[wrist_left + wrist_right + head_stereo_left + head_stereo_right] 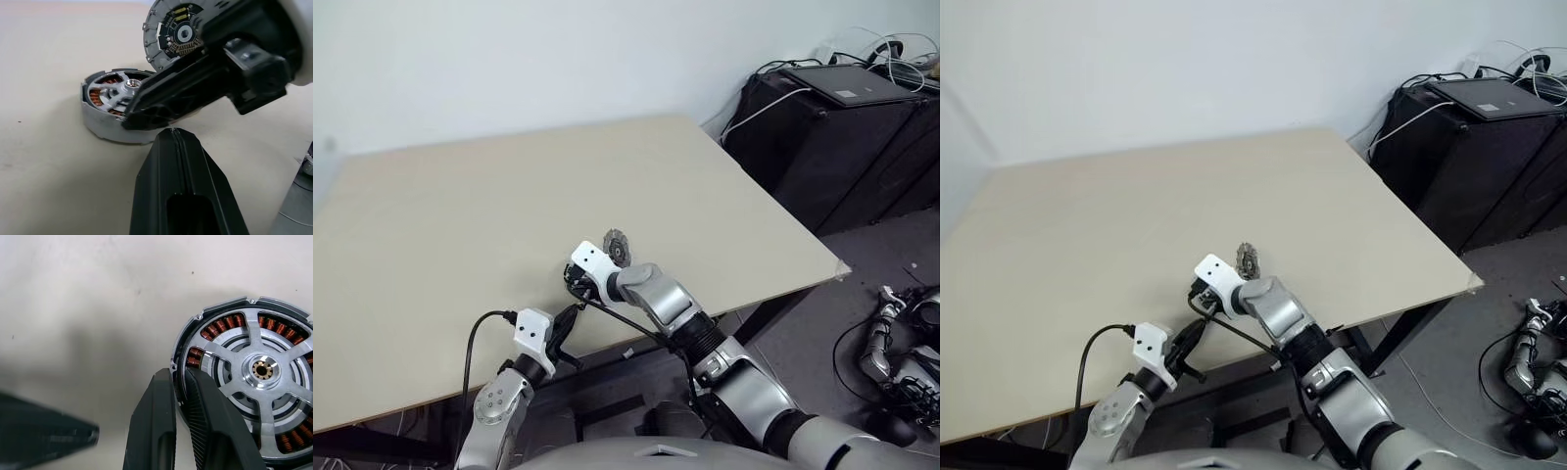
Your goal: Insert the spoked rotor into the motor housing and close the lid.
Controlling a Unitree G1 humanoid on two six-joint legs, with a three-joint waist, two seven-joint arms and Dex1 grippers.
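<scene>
We see the right gripper (178, 396) pinching the rim of the copper-wound motor housing (110, 110), silver spoked rotor (261, 369) seated inside, on the beige table (460, 225); the left gripper (176, 139) is closed, empty.

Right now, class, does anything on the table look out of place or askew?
Yes: the lid stands tilted on edge, dark face showing, beside the right gripper, not flat over the motor housing. Whether it leans on the gripper is unclear.
</scene>
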